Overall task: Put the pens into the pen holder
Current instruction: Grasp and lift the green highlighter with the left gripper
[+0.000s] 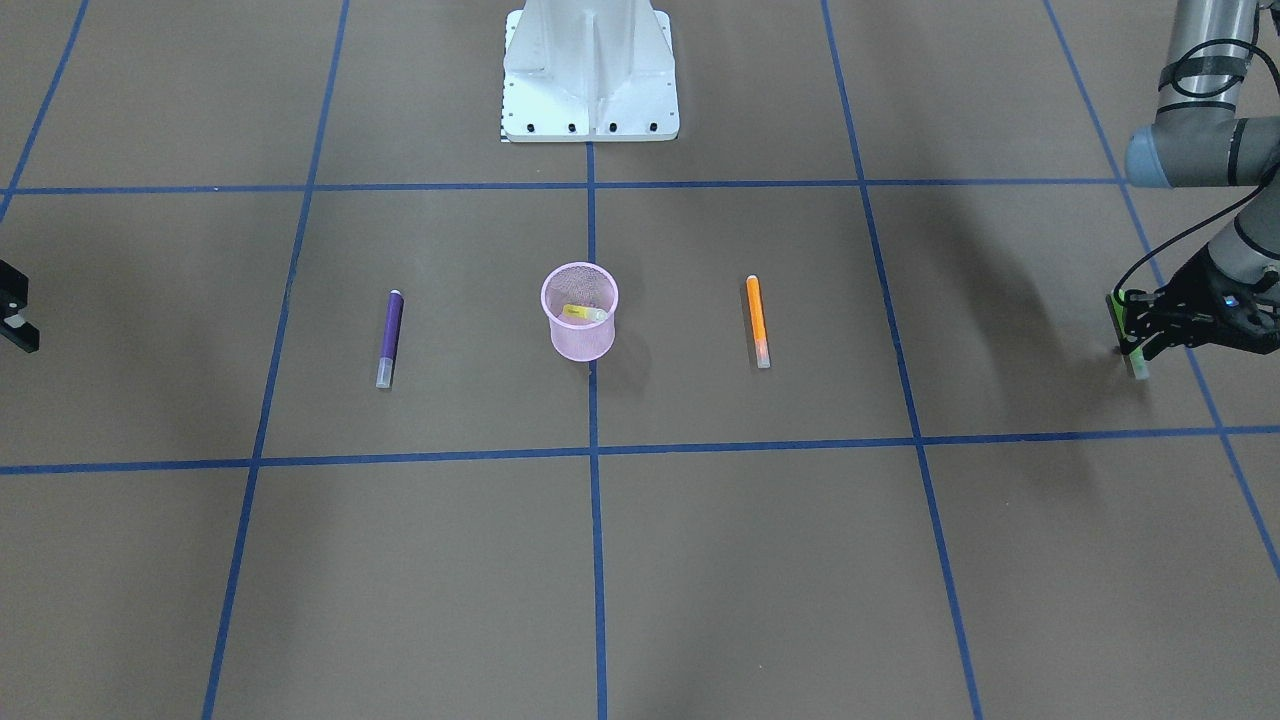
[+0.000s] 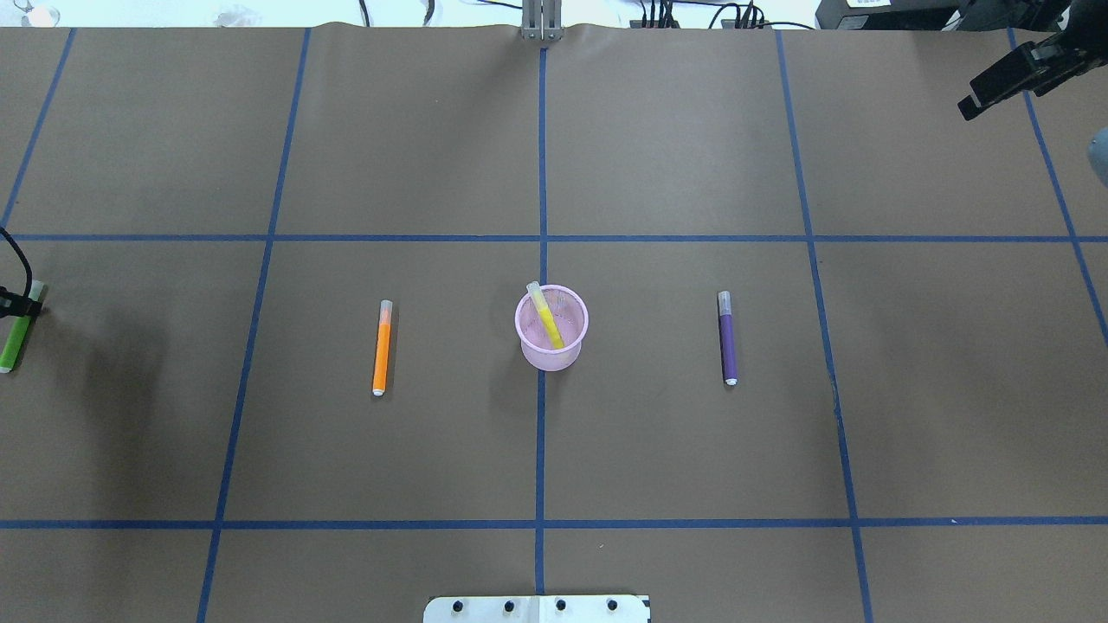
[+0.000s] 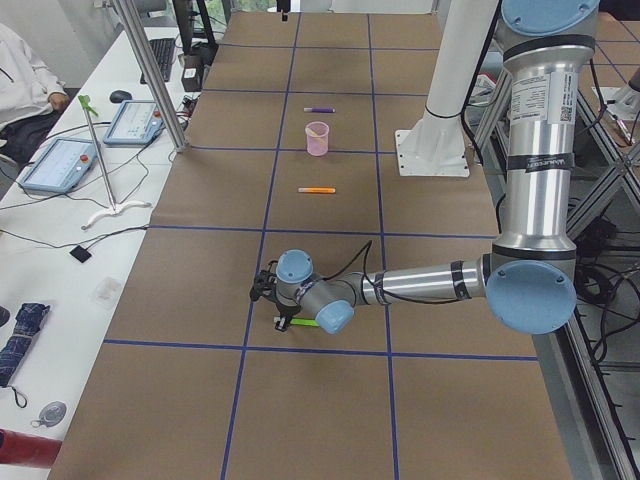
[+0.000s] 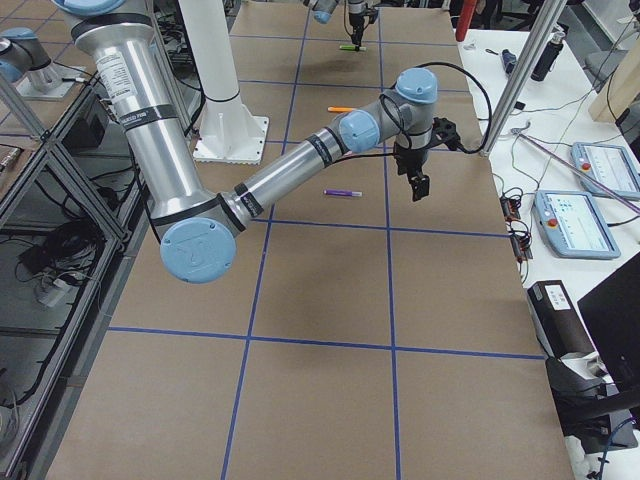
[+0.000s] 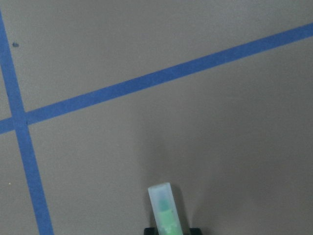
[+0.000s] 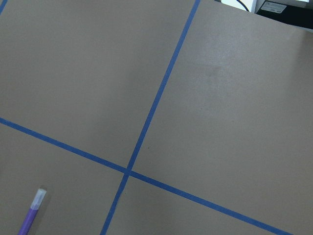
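Observation:
The pink mesh pen holder (image 1: 582, 342) (image 2: 551, 350) stands upright at the table's middle with the yellow pen (image 1: 585, 313) (image 2: 547, 316) leaning inside it. The orange pen (image 1: 757, 318) (image 2: 382, 350) and the purple pen (image 1: 390, 330) (image 2: 728, 342) lie flat on either side of it. My left gripper (image 1: 1135, 328) (image 2: 22, 305) is low at the table's far left end, part open around the green pen (image 2: 14, 339) (image 5: 164, 208), whose pale cap sticks out ahead. My right gripper (image 1: 12, 315) (image 2: 974, 99) hangs open and empty over the far right; its wrist view shows the purple pen's cap (image 6: 38, 197).
The robot's white base (image 1: 590, 80) (image 2: 537, 608) stands at the near middle edge. Blue tape lines divide the brown table into squares. Desks with teach pendants (image 3: 60, 160) and a seated person line the far side.

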Robot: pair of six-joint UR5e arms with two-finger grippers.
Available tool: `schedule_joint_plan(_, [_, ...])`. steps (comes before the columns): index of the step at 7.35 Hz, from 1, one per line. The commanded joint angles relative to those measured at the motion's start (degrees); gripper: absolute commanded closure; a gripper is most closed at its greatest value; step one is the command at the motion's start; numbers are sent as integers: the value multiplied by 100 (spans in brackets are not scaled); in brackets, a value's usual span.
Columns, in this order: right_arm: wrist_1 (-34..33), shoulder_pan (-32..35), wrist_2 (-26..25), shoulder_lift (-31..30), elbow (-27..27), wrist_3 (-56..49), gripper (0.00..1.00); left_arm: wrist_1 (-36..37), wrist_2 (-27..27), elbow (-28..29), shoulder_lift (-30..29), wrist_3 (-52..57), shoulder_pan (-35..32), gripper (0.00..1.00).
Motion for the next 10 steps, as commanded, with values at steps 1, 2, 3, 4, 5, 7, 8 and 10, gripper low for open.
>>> schedule_joint_plan(1, [0,0,-16,6,-8,0,0,0,0,10,-3,1,0,64])
schedule_joint_plan(2, [0,0,-16,-3,-8,0,0,0,0,10,-3,1,0,64])
schedule_joint_plan(3, [0,0,-16,-3,-8,0,0,0,9,10,-3,1,0,66])
schedule_joint_plan(4, [0,0,-7,-3,-8,0,0,0,9,10,-3,1,35,76])
schedule_joint_plan(5, [0,0,-7,-3,-8,0,0,0,9,10,-3,1,70,88])
schedule_joint_plan(7, [0,0,2,-11,1,0,0,-26,0,-86,-3,19,70,100])
schedule_joint_plan(8, [0,17,10,-3,1,0,0,-9,-96,-400,5,19,53,100])
schedule_joint_plan(10, [9,35,10,-3,18,0,0,-313,-334,-1172,-73,54,44,100])
